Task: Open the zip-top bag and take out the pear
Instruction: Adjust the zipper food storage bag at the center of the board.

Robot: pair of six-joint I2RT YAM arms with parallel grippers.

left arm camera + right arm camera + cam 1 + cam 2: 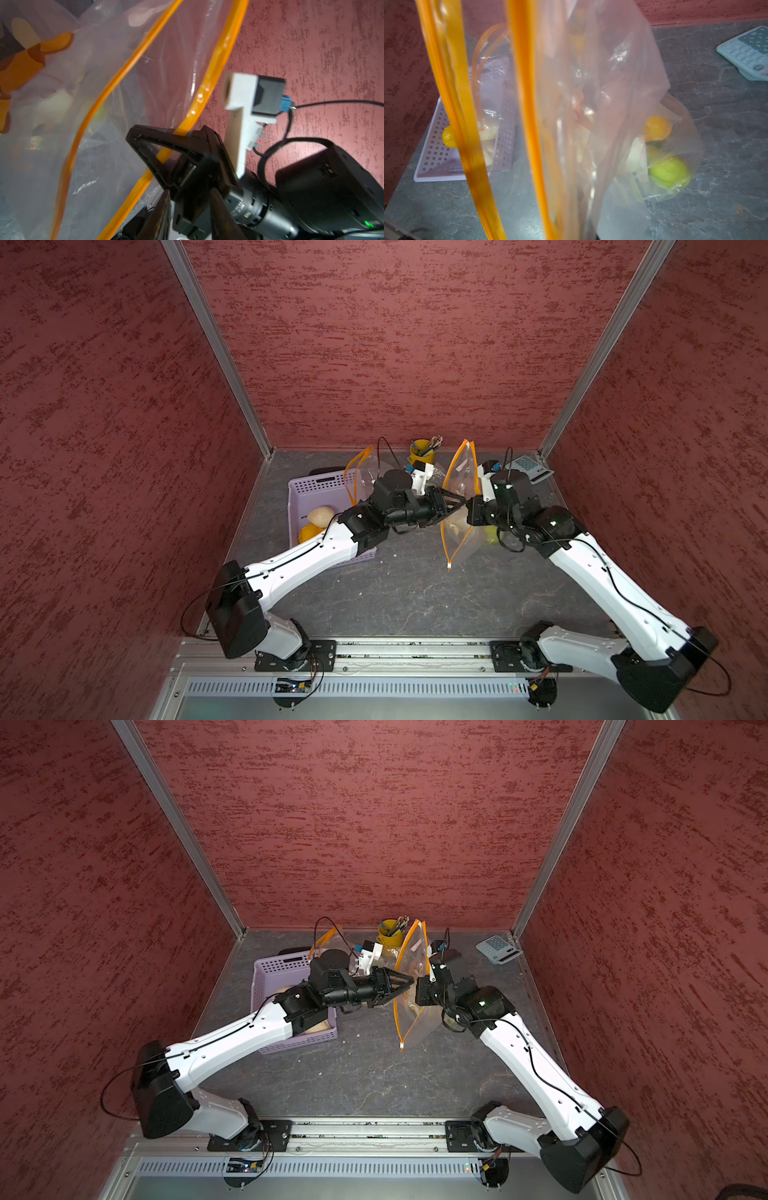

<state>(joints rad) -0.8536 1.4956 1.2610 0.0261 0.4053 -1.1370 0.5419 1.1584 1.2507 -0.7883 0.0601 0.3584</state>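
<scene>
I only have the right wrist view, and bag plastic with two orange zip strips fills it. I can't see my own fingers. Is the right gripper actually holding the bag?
Observer: Yes. In the left wrist view the right gripper is shut on one orange zip strip of the zip-top bag.
Operator: And where is the left gripper?
Observer: In a top view the left gripper has its tips at the bag's mouth, facing the right one. Whether it grips the other strip, I cannot tell.
Operator: Is anything over the basket?
Observer: The left arm crosses above the near corner of the purple basket.
</scene>
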